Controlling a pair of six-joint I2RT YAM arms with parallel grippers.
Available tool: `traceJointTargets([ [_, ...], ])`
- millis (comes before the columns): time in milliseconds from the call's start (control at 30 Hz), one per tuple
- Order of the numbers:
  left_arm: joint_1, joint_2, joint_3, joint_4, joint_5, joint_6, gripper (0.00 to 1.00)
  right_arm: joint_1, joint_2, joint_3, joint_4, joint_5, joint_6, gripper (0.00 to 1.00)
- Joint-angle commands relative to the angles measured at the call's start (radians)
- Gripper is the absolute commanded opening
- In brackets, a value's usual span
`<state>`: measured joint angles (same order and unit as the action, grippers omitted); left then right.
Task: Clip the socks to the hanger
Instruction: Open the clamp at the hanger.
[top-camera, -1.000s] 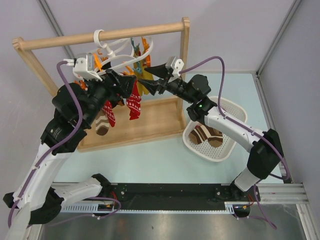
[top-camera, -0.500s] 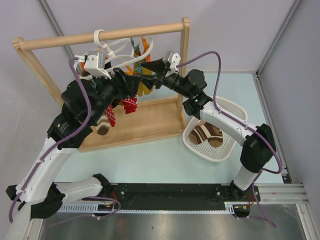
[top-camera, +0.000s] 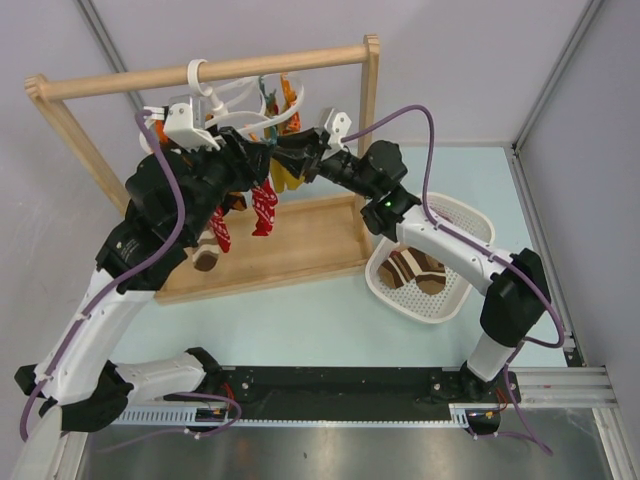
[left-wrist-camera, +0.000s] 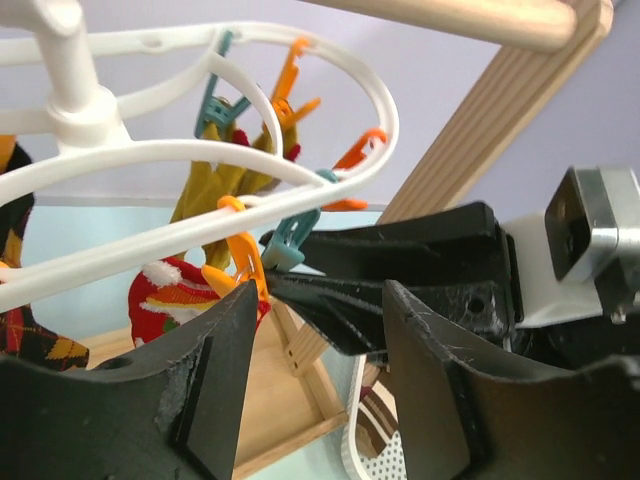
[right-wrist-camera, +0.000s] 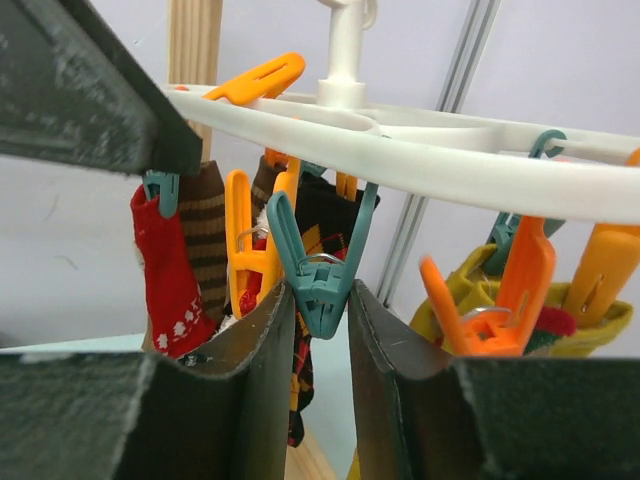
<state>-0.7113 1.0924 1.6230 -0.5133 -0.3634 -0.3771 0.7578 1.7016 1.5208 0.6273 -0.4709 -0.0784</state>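
Note:
The white hanger (top-camera: 225, 100) hangs by its hook from the wooden rail, with orange and teal pegs on it. A red sock (top-camera: 265, 205) hangs below its front, and a second red sock (top-camera: 220, 230) and a brown striped sock (top-camera: 205, 252) hang to the left. My right gripper (right-wrist-camera: 320, 300) is shut on the lower end of a teal peg (right-wrist-camera: 320, 270) under the ring (right-wrist-camera: 400, 150). My left gripper (left-wrist-camera: 322, 300) is open and empty, facing the right gripper's fingertips (left-wrist-camera: 275, 280); the red sock (left-wrist-camera: 165, 300) hangs behind its left finger. More brown striped socks (top-camera: 415, 270) lie in the basket.
The wooden rail frame (top-camera: 300, 240) stands at the back left with its post beside my right arm. A white perforated basket (top-camera: 470, 215) sits to the right. A mustard sock (right-wrist-camera: 470, 300) and a black diamond sock (right-wrist-camera: 315, 225) hang on the hanger.
My right gripper has moved left under the hanger and closed on the teal peg. My left gripper has moved right towards it. The red sock swung and hangs straight again.

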Motion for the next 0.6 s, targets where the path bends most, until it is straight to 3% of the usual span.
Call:
traceJointTargets([
  [0, -0.004, -0.003, 0.052, -0.017, -0.062, -0.037, 0.57, 0.046, -0.056, 0.026, -0.024, 0.073, -0.087, 0.26],
  [400, -0.005, -0.006, 0.058, -0.063, -0.120, -0.059, 0.52, 0.238, -0.063, 0.019, -0.026, 0.533, -0.357, 0.24],
  [567, -0.004, -0.012, 0.057, -0.071, -0.150, -0.046, 0.47, 0.276, -0.068, 0.018, -0.012, 0.604, -0.414, 0.23],
])
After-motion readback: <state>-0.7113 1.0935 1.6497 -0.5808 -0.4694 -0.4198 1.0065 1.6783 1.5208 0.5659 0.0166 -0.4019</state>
